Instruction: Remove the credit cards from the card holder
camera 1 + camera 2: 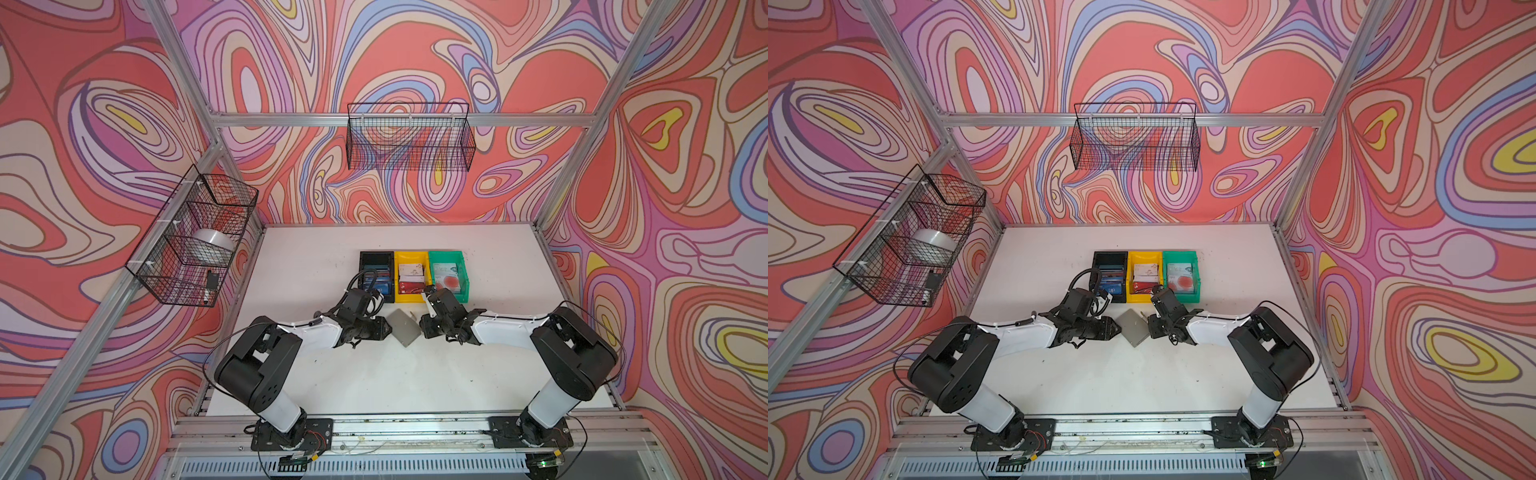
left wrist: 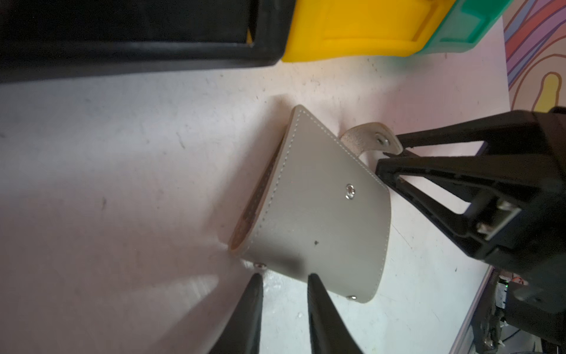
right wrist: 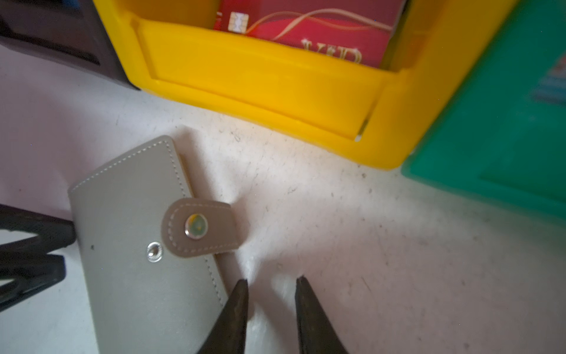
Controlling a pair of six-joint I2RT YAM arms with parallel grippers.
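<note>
The grey card holder (image 1: 402, 327) (image 1: 1133, 328) lies folded on the white table between my two grippers. Its closing tab (image 3: 199, 226) is unsnapped and curls up off the cover (image 2: 318, 208). No card shows inside it. Credit cards lie in the bins: blue ones (image 1: 376, 283) in the black bin, a red one (image 3: 306, 30) in the yellow bin, a pale one with a red circle (image 1: 448, 282) in the green bin. My left gripper (image 2: 284, 277) is open, its tips at the holder's near edge. My right gripper (image 3: 272, 279) is open and empty beside the tab edge.
The black bin (image 1: 362, 266), yellow bin (image 1: 398, 296) and green bin (image 1: 464, 276) stand in a row just behind the holder. A wire basket (image 1: 409, 137) hangs on the back wall. Another basket (image 1: 195, 237) on the left frame holds a tape roll.
</note>
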